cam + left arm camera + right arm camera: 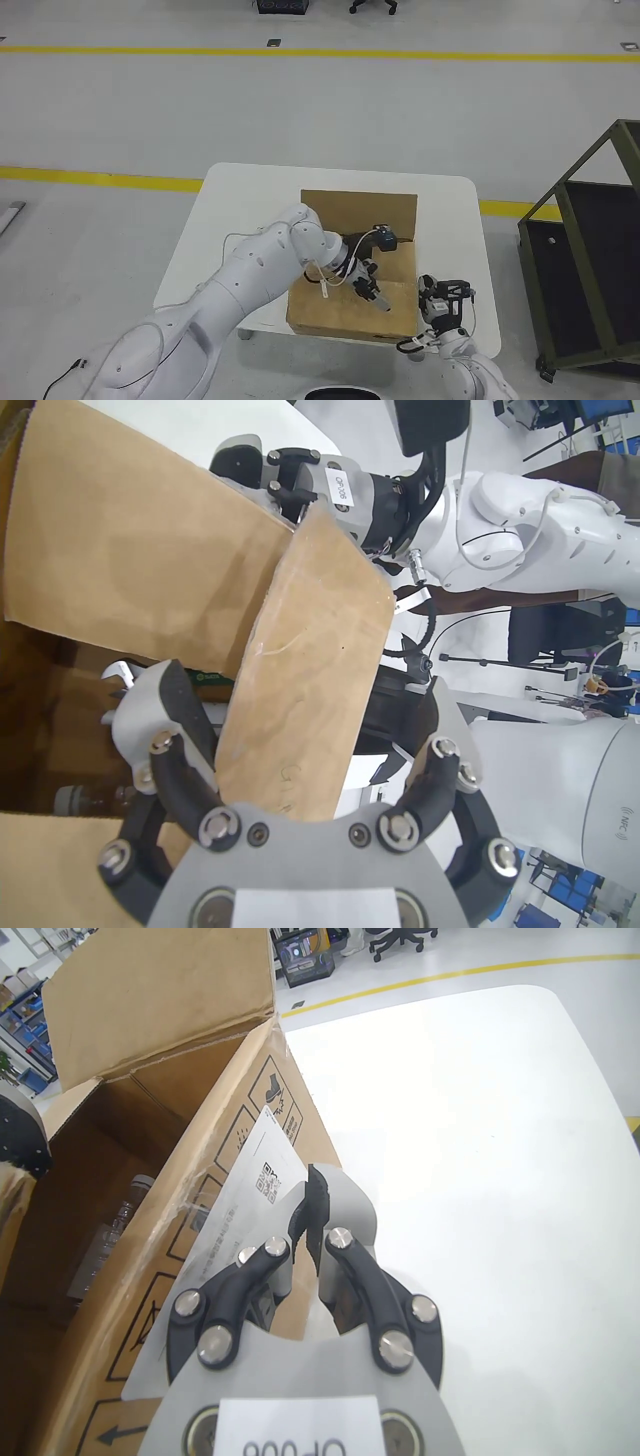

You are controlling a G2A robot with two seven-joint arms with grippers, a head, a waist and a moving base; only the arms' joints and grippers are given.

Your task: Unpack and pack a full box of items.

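Both grippers sit by the near right part of the box (pixel 358 212) in the top view. The left gripper (pixel 375 292) hangs over the open top at the end of an arm bent across the carton, and the right gripper (pixel 447 297) is outside, just beside the right wall, over the white table (pixel 250 220). Seen from the left wrist, the left gripper (pixel 305 700) is spread wide with a cardboard flap (pixel 310 640) standing between its fingers. One pad (pixel 182 710) is on the inner side, over the cavity, and the other is on the outer side. The inner pad looks to touch the board while the outer one is apart from it, so nothing is clamped. The flap's long axis runs straight away from the wrist towards the right gripper (pixel 280 465), which lies just past its far end. Beyond the inner finger, lower in the box, lie a bottle (pixel 90 800) and a green-edged pack (pixel 210 677). From the right wrist, the right gripper (pixel 312 1215) has its pads pressed together with nothing between them, close beside the labelled outer wall of the box (pixel 240 1138); the bottle (pixel 125 1218) shows inside. The left arm is plainly the nearer to the flap, so I judge that squeezing onto it and folding it outwards comes first, since the contents lie behind it.
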